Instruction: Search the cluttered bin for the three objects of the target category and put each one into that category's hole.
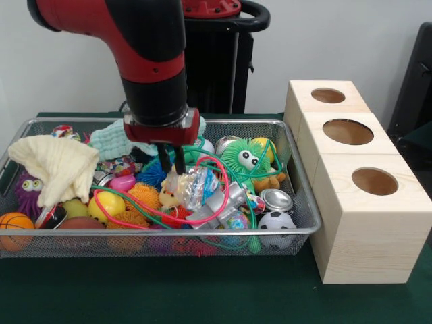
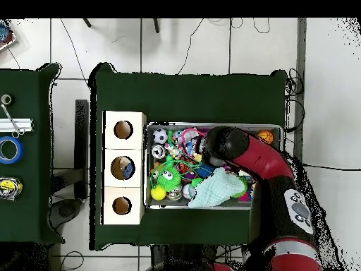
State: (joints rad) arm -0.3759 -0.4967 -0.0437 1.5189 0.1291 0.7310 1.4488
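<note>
The bin [image 1: 155, 233] is a shallow silver wire-mesh basket full of toys; it also shows in the overhead view [image 2: 211, 126]. My gripper [image 1: 172, 170] reaches straight down into the middle of the clutter, at a crinkly clear plastic packet [image 1: 197, 185] and pink and green cords [image 1: 202, 219]. Whether it holds anything is not clear. Three pale wooden boxes stand beside the bin, each with a round hole [image 1: 328, 96], [image 1: 347, 131], [image 1: 374, 181]. In the overhead view the arm [image 2: 225, 145] hides the gripper, and something blue lies in the middle hole [image 2: 125, 168].
In the bin lie a cream cloth [image 1: 57, 165], a teal cloth [image 1: 111, 142], a green fuzzy toy with eyes [image 1: 244, 156], a small soccer ball [image 1: 277, 221], a basketball [image 1: 15, 224], a yellow ball [image 1: 108, 204] and a silver can [image 1: 275, 199]. A side table holds tape rolls [image 2: 10, 149].
</note>
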